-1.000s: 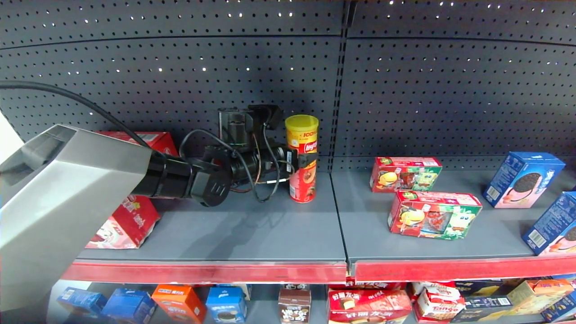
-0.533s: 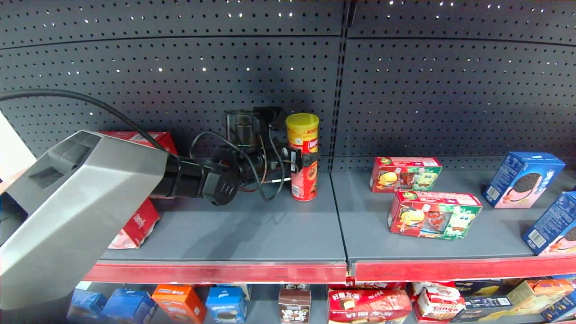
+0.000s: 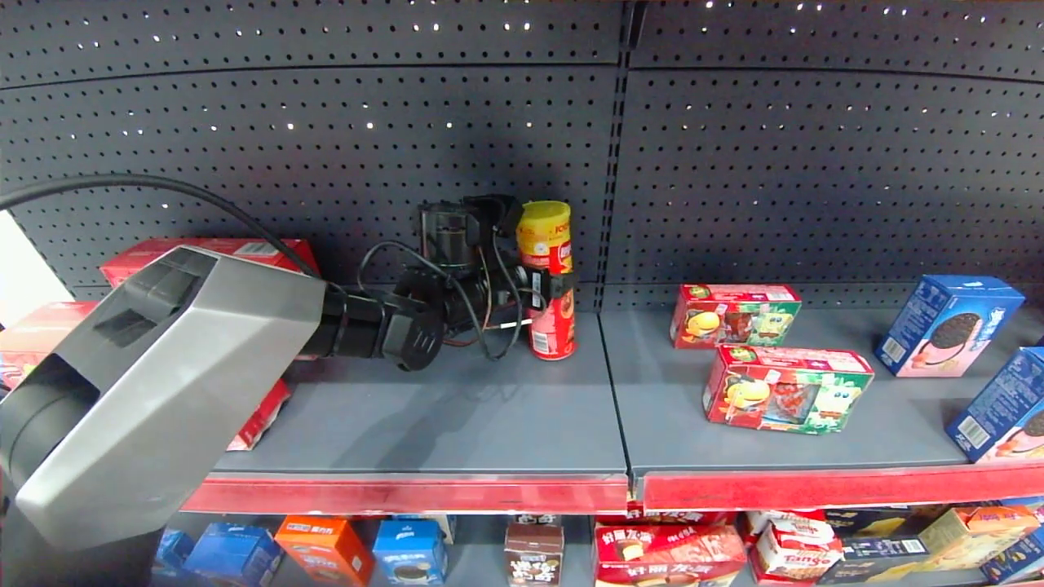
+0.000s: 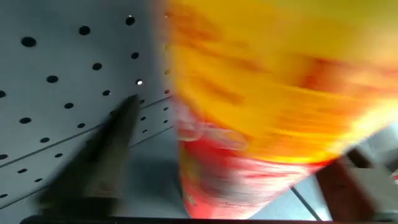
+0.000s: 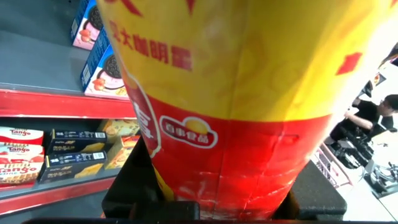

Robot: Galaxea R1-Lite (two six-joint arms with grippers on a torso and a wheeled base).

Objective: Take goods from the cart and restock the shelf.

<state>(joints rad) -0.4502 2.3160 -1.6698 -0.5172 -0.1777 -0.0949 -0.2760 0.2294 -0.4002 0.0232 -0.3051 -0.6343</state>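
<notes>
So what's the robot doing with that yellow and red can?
It is restocking. The left gripper is starting to close its fingers around a tall chip can at the back of the grey shelf, close to the pegboard wall. The can's bottom looks to be down on the shelf. The right gripper holds a second can like it.

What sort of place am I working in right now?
Most likely a shop aisle: a shelf with pegboard back and red price rail, stocked with boxed snacks and a chip can.
</notes>
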